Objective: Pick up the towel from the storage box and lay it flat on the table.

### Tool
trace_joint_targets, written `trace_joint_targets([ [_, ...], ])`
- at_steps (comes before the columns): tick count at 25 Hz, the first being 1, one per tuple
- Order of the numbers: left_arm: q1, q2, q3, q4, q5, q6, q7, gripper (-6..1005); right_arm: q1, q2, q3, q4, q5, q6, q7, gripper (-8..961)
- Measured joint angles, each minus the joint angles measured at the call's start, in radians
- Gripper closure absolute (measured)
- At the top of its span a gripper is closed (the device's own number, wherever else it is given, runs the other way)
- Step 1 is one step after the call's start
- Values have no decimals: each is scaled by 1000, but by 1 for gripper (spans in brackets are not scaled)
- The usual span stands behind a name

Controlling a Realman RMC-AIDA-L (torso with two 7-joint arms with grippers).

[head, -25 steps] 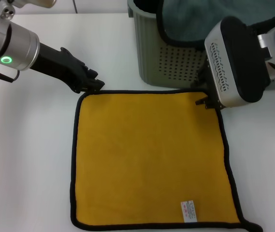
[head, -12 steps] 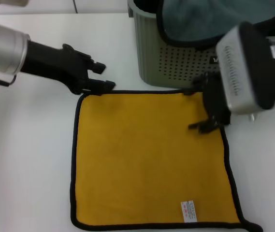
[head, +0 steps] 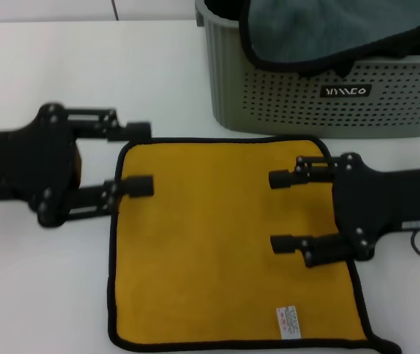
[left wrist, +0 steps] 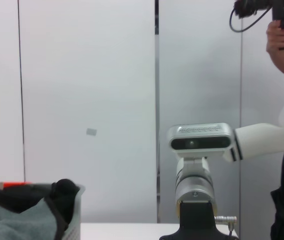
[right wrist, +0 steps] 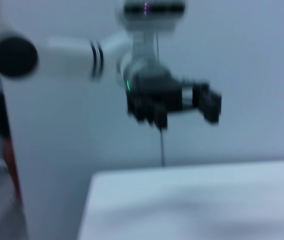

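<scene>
The towel lies flat on the white table, yellow side up, with its black edging all around and its white label near the front right corner. The grey-green storage box stands just behind it. My left gripper is open and empty, hovering over the towel's back left corner. My right gripper is open and empty over the towel's right part. Both point inward toward each other. The right wrist view shows the left arm blurred and far off.
A second towel, grey-teal with black edging, hangs out of the storage box; it also shows in the left wrist view. A person with a camera stands beyond the table. White table lies to the left and front.
Both grippers have let go of the towel's back corners, lifted and turned level, fingers open and pointing inward. The towel stays flat in place.
</scene>
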Motion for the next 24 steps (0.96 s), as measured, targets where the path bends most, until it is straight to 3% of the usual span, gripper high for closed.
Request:
trace_joint_targets([
  [7, 0, 55, 5, -211, 30, 46, 172, 434, 35, 6, 3, 144, 85, -98, -83, 156],
  [13, 32, 53, 7, -226, 63, 55, 208, 420, 37, 6, -2, 189, 128, -148, -130, 119],
  [24, 33, 50, 14, -243, 90, 65, 268, 392, 45, 9, -13, 269, 160, -161, -193, 67],
])
